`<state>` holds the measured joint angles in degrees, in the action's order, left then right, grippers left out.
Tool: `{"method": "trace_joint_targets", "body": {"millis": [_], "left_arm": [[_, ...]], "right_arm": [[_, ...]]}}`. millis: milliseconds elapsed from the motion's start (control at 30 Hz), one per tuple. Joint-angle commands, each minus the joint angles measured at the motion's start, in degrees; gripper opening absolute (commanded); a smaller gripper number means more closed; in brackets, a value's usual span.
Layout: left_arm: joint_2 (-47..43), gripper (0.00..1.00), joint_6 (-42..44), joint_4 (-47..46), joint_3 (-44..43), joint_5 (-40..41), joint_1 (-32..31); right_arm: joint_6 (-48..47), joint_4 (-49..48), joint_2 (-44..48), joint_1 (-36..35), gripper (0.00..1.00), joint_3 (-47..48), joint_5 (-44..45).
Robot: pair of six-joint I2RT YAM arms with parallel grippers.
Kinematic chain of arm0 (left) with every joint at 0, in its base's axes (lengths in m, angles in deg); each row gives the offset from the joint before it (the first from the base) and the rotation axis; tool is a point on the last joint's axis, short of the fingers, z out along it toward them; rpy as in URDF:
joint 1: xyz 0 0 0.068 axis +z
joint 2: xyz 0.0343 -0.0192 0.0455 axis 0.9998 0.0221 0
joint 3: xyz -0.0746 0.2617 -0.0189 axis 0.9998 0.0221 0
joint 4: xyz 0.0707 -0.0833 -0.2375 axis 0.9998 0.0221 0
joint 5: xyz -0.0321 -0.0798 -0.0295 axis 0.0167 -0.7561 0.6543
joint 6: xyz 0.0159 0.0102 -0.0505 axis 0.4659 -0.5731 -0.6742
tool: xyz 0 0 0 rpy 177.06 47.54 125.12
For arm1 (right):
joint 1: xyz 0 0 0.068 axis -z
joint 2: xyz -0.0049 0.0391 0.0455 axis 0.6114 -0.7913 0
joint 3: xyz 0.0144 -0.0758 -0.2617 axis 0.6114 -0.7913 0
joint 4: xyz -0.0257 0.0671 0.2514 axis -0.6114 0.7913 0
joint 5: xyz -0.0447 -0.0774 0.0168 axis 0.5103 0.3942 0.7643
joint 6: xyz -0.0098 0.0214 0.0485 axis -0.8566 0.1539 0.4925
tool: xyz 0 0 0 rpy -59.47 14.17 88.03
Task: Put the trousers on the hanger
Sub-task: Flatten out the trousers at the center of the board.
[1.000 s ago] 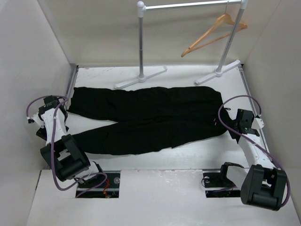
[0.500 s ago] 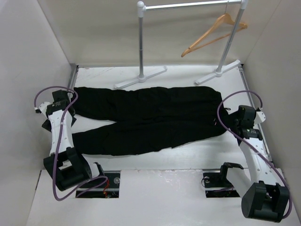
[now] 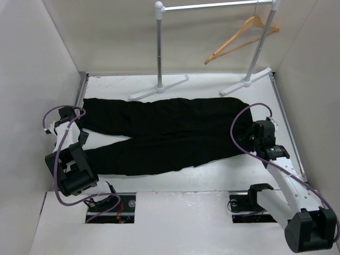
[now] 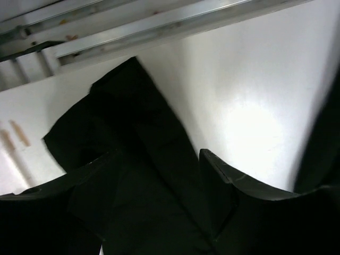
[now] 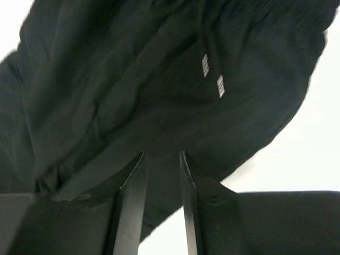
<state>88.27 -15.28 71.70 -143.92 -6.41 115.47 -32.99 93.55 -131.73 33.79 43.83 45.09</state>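
Lying on the tabletop (image 3: 202, 175), the trousers (image 3: 164, 133) are being flanked: the left gripper (image 4: 159, 154) is being held, fingers wide apart, over their cuffs, the right gripper (image 5: 162, 154), fingers narrowly parted, over their waist. Beyond them, the wooden hanger (image 3: 241, 37) is being carried by the clothes rail (image 3: 212, 6).

Our left arm (image 3: 68, 151) folds back tightly over its base, wrist aimed away from us, and the left gripper (image 4: 159, 155) stands wide apart. Our right arm (image 3: 287, 176) stretches forward and leans inward; the right gripper (image 5: 159, 157) shows only a narrow gap (fingers nearly parallel).
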Motion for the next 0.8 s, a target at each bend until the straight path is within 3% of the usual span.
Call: {"method": "trace_joint_targets", "body": {"millis": [0,333,500,600,767], "left_arm": [[1.0,0.56,-1.4,-5.3,-1.0,-2.0,-0.2],[7.1,0.42,-2.3,-5.6,1.5,-0.1,0.0],[8.1,0.08,-2.2,-5.7,0.9,-1.9,0.3],[2.0,0.0,-2.3,-5.2,3.5,-1.6,0.1],[-16.4,0.0,-2.7,1.7,5.8,-1.3,0.5]], "right_arm": [[-1.1,-1.0,1.4,-3.7,0.38,-1.5,-1.6],[-2.3,-0.5,2.9,-4.8,0.44,-2.1,-2.2],[-2.1,-0.2,3.3,-5.0,0.44,-2.2,-3.1],[-2.1,0.0,3.6,-4.9,0.45,-1.9,-3.1],[-1.5,0.8,4.8,-3.7,0.46,-1.8,-3.2]]}}
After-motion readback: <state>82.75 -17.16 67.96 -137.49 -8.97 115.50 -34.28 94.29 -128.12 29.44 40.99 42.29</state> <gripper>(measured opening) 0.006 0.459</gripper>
